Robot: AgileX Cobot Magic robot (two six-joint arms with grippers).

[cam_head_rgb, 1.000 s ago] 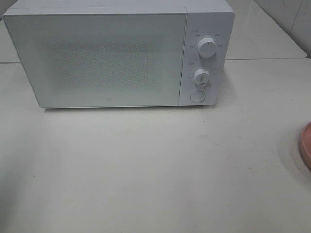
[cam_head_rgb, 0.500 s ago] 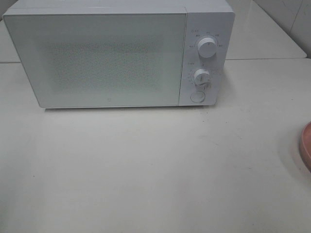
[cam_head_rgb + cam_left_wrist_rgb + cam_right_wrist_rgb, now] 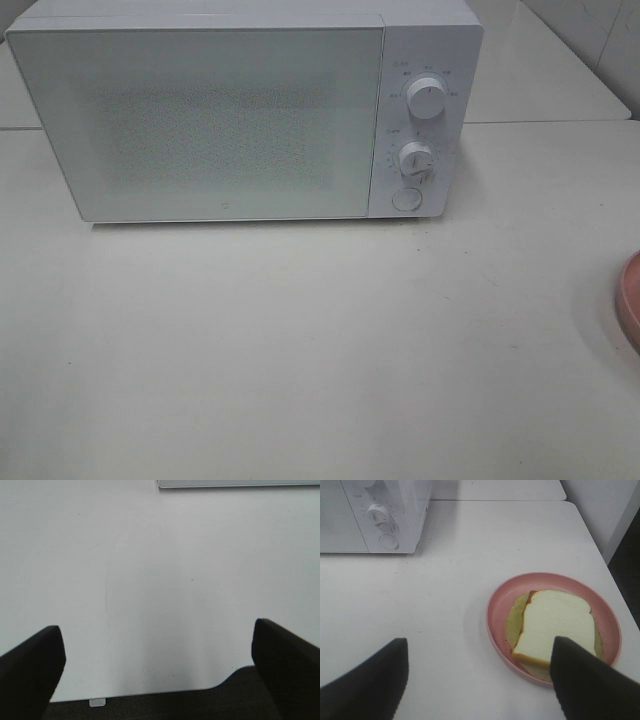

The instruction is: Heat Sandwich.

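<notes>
Right wrist view: sandwich (image 3: 554, 626) lies on pink plate (image 3: 497, 610) at the table's (image 3: 300, 340) right edge. Microwave (image 3: 200, 120) door is closed. Both grippers, left (image 3: 157, 652) and right (image 3: 480, 672), are spread, empty. Judgement: open the door first; carry the plate level.

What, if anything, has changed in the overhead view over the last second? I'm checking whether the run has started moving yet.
Nothing visibly changed. The microwave keeps its door shut and its knobs as they were, and the pink plate stays at the table's right edge. Neither hand has entered the overhead view. In the wrist views both hands are open and hold nothing, and the sandwich lies on the plate.
</notes>
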